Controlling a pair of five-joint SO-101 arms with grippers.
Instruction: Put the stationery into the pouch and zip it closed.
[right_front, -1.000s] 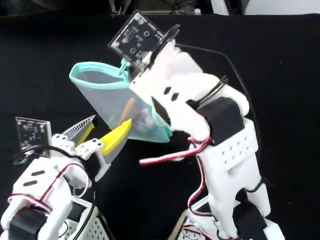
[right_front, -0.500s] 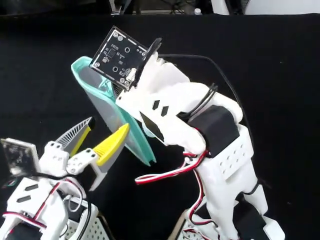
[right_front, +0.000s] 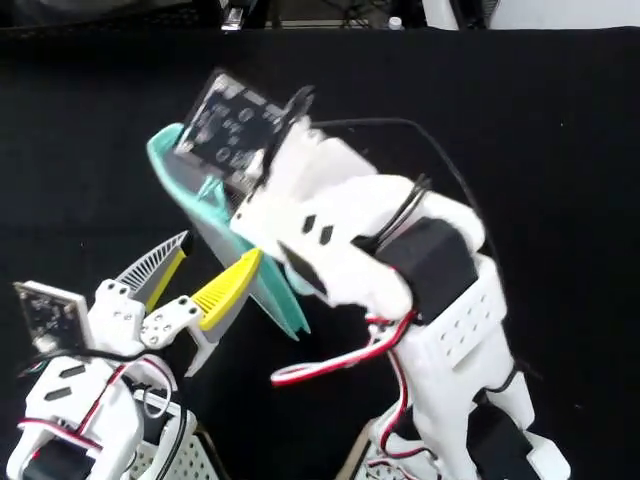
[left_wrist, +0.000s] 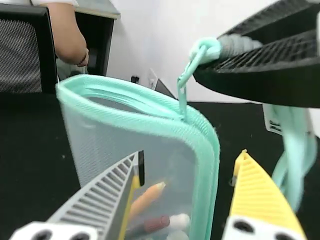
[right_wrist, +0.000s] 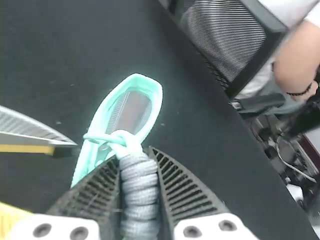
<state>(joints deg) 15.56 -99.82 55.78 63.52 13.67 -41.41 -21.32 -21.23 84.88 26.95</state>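
High view, with both wrist views. The translucent mesh pouch with a teal fabric zip border (right_front: 205, 215) is held up off the black tabletop (right_front: 560, 150), left of centre in the high view, tilted with its open mouth toward the upper left.

The right gripper (right_front: 228, 190) sits at the pouch's upper edge, partly under the arm's own camera board. In the right wrist view, the right gripper (right_wrist: 134, 155) has its two black ribbed fingers (right_wrist: 182, 192) pressed tight on a grey braided zip-pull cord (right_wrist: 136, 190). A teal loop (right_wrist: 107, 137) links this cord to the pouch (right_wrist: 127, 107), which hangs beyond the fingertips.

The left gripper (right_front: 220, 248), at the lower left of the high view, is spread wide. In the left wrist view, the left gripper (left_wrist: 190, 155) has its grey ribbed finger (left_wrist: 100, 200) at lower left and its yellow finger (left_wrist: 255, 192) at lower right. The pouch (left_wrist: 110, 145) stands beyond the fingertips, behind the grey finger and reaching out to its left; whether either finger touches it cannot be told.

Through the mesh, an orange pencil (left_wrist: 147, 197) and other stationery lie at the bottom of the pouch.
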